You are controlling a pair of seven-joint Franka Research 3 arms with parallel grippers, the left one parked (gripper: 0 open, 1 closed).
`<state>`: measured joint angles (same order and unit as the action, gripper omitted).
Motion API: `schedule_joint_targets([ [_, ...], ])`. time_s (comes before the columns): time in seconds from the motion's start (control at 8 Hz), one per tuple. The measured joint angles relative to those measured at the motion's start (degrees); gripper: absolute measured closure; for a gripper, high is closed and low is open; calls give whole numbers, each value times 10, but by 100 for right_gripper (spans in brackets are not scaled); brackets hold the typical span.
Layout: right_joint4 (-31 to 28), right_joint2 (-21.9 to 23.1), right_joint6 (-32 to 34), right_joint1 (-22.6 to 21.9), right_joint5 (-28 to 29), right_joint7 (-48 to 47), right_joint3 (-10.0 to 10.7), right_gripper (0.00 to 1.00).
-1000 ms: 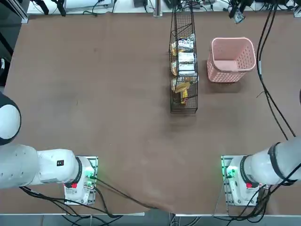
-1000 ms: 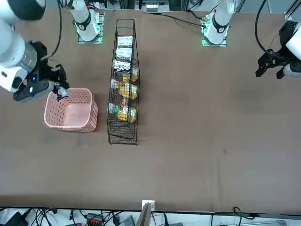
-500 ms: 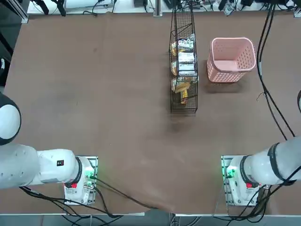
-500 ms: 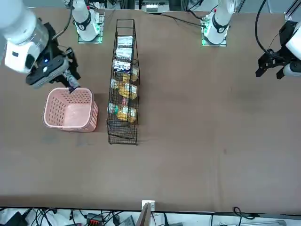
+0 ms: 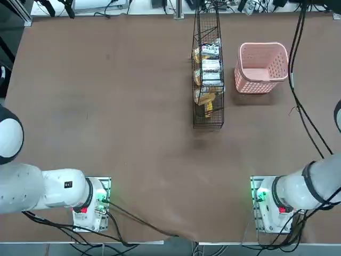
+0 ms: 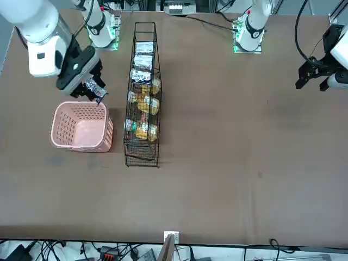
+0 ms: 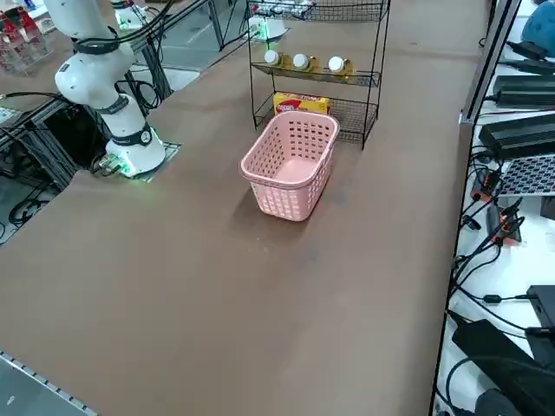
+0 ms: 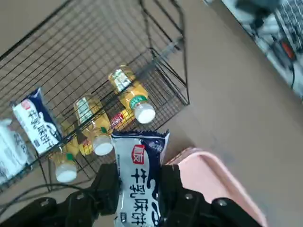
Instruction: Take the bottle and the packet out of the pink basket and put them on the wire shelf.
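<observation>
Packet (image 8: pixel 138 177), whitish w/ dark print, being pinched by right end effector (image 6: pixel 95 91) between pink lattice basket (image 6: pixel 81 128) & black wire shelf (image 6: pixel 142 92); risk: snagging on wires.

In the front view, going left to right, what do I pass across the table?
Right gripper holding the packet above the pink basket → the wire shelf, stocked with bottles and packets.
</observation>
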<state>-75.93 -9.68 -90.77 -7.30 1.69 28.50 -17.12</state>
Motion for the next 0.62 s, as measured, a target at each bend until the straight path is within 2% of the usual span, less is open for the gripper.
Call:
schedule_joint_targets([
  [0.25, 1, -4, -14, -2, -30, 71, -30, 56],
  [0.62, 1, -26, -38, -11, -87, 105, -85, 56],
])
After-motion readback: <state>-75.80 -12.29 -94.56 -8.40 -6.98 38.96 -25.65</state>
